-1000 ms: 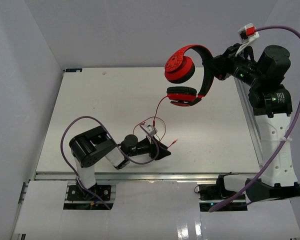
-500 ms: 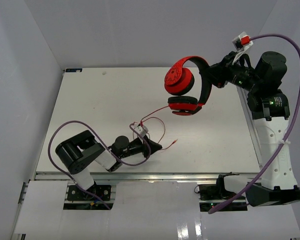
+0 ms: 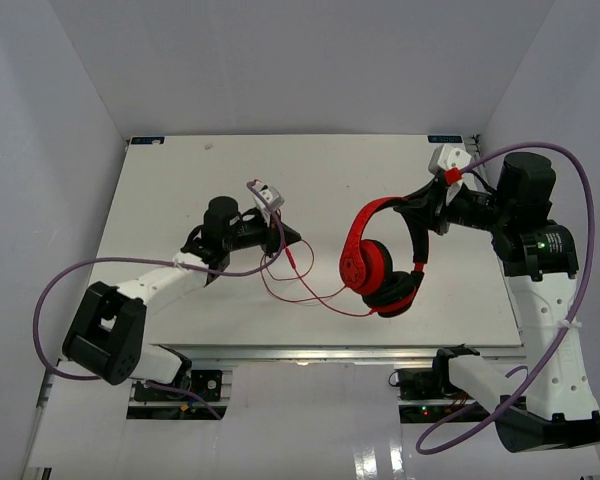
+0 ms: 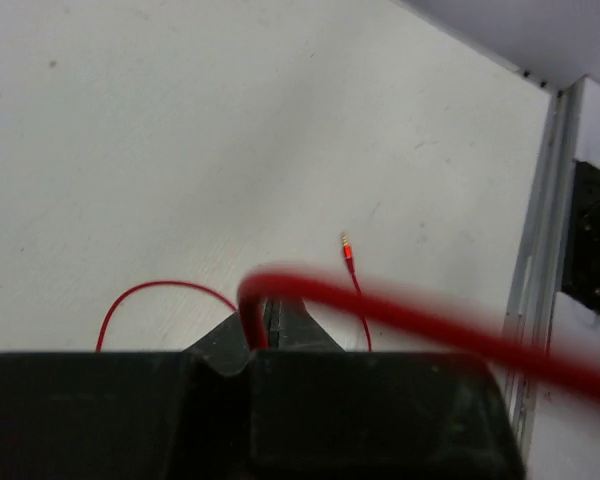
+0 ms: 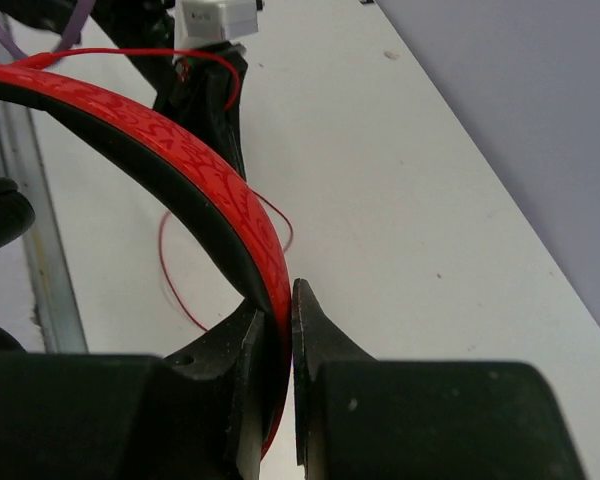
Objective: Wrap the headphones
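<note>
The red headphones (image 3: pixel 378 262) hang over the table's right middle with the ear cups low. My right gripper (image 3: pixel 423 212) is shut on the red-and-black headband (image 5: pixel 185 150), which is clamped between its jaws (image 5: pixel 283 300). The thin red cord (image 3: pixel 310 296) runs from the lower cup, loops over the table, and rises to my left gripper (image 3: pixel 292 236). That gripper (image 4: pixel 270 308) is shut on the cord (image 4: pixel 248 318), which arches blurred across the left wrist view. The small plug (image 4: pixel 346 244) lies loose on the table beyond the fingertips.
White walls close in the table (image 3: pixel 180 190) at the back and both sides. A metal rail (image 3: pixel 300 350) runs along its front edge. Purple cables (image 3: pixel 50 300) loop out from both arms. The left arm's wrist camera (image 5: pixel 215 18) shows just behind the headband.
The right arm brought the headphones down from high at the back right to the table's middle. The left gripper closed on the cord and swung from the front edge towards the centre, lifting it.
</note>
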